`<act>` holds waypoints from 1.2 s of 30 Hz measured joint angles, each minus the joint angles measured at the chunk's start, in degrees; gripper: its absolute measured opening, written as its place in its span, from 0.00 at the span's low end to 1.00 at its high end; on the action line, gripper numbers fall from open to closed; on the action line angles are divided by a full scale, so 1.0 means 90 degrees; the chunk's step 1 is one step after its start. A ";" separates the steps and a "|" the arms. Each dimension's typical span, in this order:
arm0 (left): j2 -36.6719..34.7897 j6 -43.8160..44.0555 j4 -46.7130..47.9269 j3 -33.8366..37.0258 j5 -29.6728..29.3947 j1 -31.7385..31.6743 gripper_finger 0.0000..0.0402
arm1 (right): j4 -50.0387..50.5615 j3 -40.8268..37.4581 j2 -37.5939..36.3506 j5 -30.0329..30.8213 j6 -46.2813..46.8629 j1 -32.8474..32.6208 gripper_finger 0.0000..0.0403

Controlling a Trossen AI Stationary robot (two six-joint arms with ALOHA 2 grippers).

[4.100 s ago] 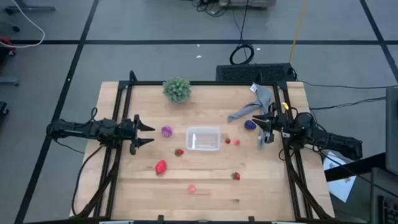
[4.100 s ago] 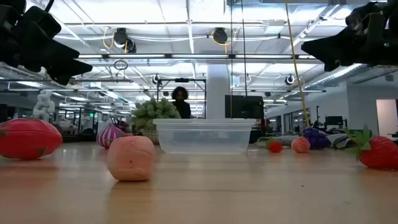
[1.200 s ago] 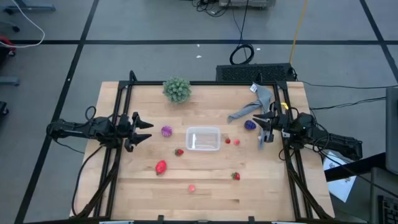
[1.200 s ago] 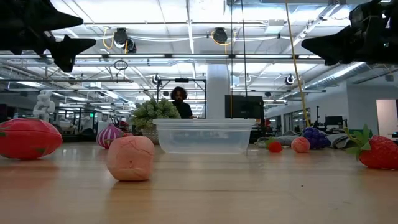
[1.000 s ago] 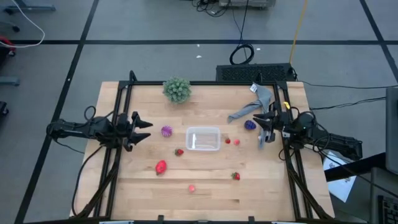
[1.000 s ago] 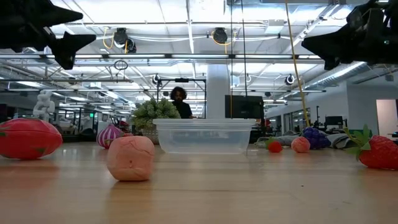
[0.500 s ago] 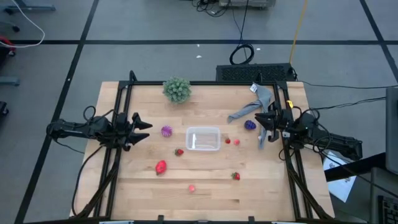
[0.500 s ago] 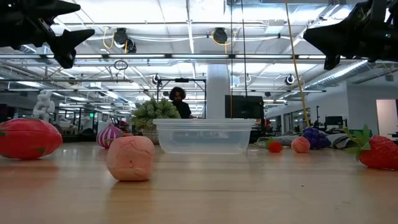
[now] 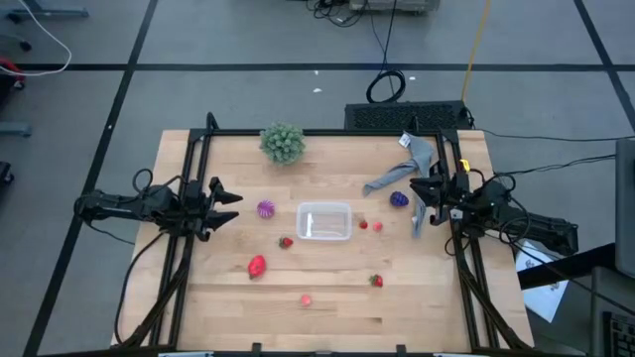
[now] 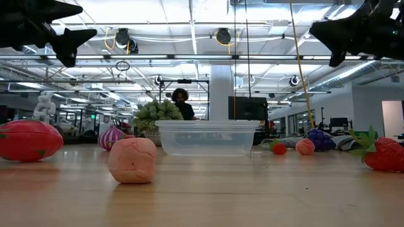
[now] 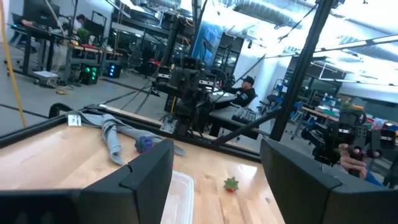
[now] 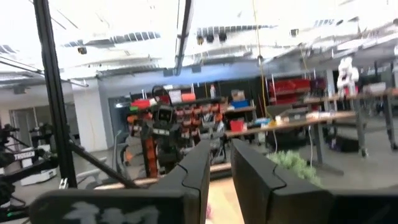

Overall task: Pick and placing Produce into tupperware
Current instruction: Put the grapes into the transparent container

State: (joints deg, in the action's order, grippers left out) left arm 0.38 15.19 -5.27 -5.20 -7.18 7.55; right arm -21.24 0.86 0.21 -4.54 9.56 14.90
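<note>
The tupperware sits empty near the centre of the table, lid off; in the low view it stands upright on the wood. The produce lies around it, all on the tabletop and apart from the container. A spiky magenta ball lies to its left, and a small strawberry sits just off its front-left corner. A large red strawberry lies further toward the front-left, and a pink piece lies near the front edge. Two small red pieces lie close together just right of the container, and another strawberry lies to the front-right. A purple grape cluster rests at the right, beside the grey cloth. A green plant stands at the back of the table. The left gripper hangs above the left side of the table, pointing toward the magenta ball, fingers apart and holding nothing. The right gripper hangs above the right side, next to the grape cluster, fingers together and holding nothing. In the low view both grippers are raised well clear of the tabletop. A person is visible in the room behind the plant.
</note>
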 joint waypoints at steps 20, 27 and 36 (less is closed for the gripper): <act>0.0000 -0.0498 -0.0077 -0.0136 -0.0225 -0.0002 0.61 | -0.0749 0.0325 0.0044 0.0156 -0.0780 0.0002 0.13; 0.0100 -0.0986 0.1778 -0.1763 -0.1103 0.0002 0.61 | 0.2195 0.3137 0.1053 -0.0012 -0.1762 0.0000 0.13; 0.1492 -0.0333 0.4751 -0.4030 -0.2721 -0.0002 0.61 | 0.7647 0.7469 0.4523 0.1384 -0.2100 0.0002 0.13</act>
State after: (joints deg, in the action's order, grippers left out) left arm 13.81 12.19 37.49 -41.47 -31.67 7.53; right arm 47.58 68.08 40.92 7.91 -9.34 14.92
